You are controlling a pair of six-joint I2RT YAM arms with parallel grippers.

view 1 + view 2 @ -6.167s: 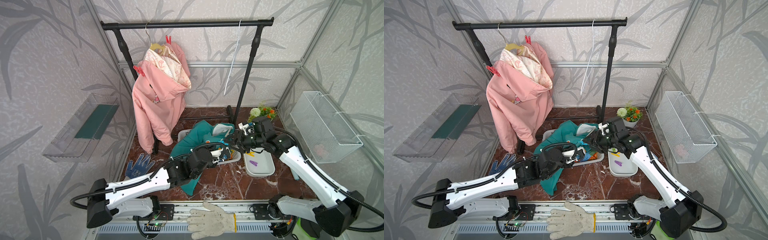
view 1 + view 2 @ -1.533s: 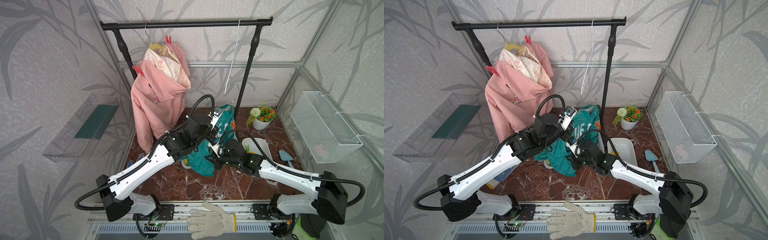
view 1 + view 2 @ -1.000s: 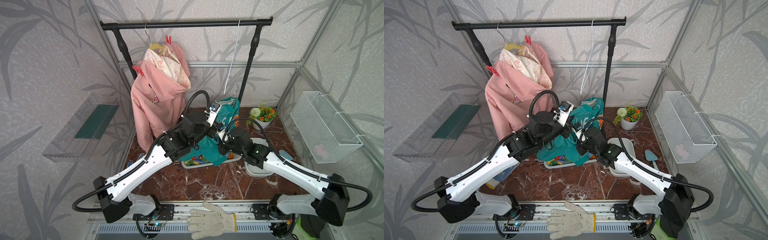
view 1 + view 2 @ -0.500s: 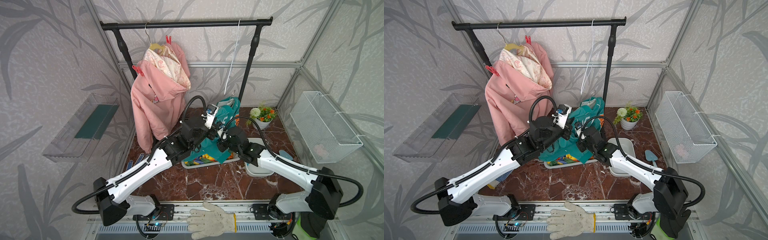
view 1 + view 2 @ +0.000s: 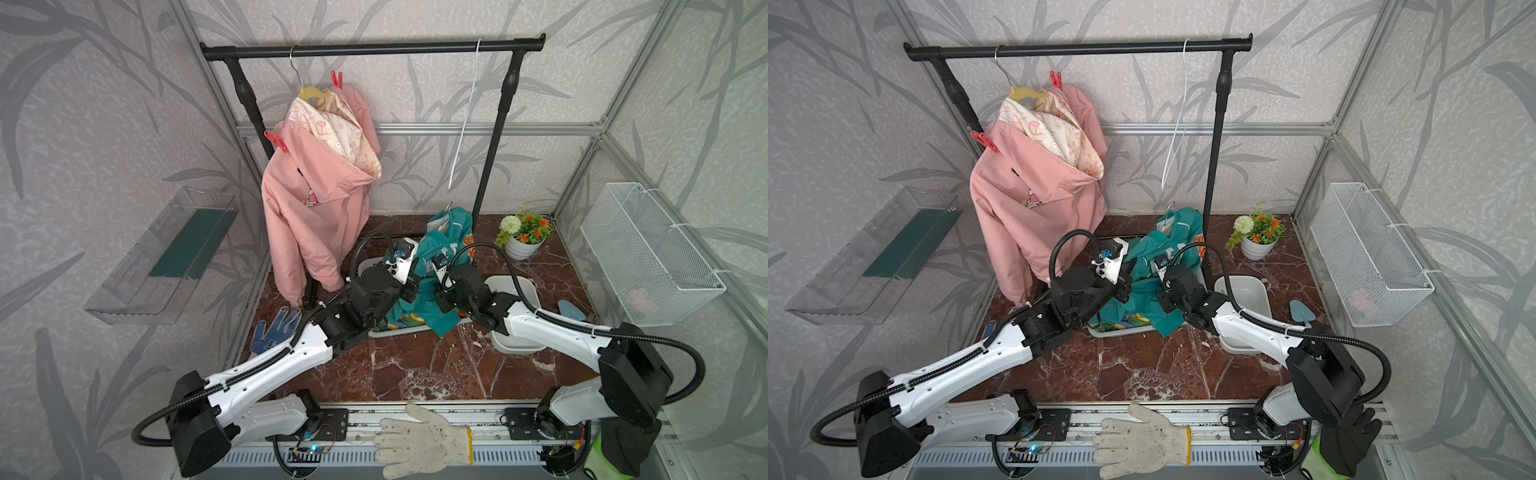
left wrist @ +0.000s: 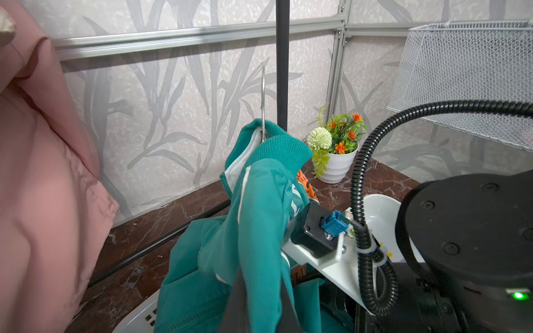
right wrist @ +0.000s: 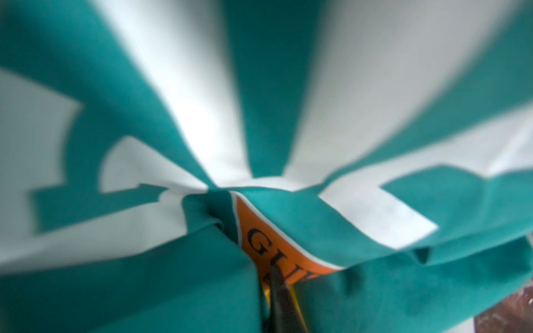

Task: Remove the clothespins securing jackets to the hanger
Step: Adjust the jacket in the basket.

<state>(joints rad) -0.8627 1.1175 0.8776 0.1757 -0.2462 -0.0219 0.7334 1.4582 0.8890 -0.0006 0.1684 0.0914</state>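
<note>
- Teal jacket (image 5: 446, 245) mid-scene, bunched and lifted above the white tray (image 5: 390, 332), hem trailing over the tray's near-right edge.
- Left gripper (image 6: 261, 299) clamped tight on a teal fold at the jacket's left side; metal hanger hook (image 6: 263, 95) poking up out of the collar.
- Right gripper (image 5: 441, 297) pushed into the jacket from the right. One dark finger (image 7: 281, 299) against the fabric, a sliver of yellow beside it, too blurred to name. Apart or together: cannot tell.
- Orange patch (image 7: 271, 248) right at that fingertip, black letters "GU" readable, rest cut off. Big white block letters across the teal, blurred, unreadable.
- Striped multicolour fabric (image 5: 409, 322) in the tray, under the teal.
- Pink jacket (image 5: 316, 208) far left on a yellow hanger (image 5: 309, 92) on the black rail (image 5: 374, 46), well apart from both grippers.
- Left red clothespin (image 5: 276, 141) on its left shoulder, far red clothespin (image 5: 336, 79) on the right shoulder, just beside the hook.
- White wire hanger (image 5: 465, 112) on the rail, far right.
</note>
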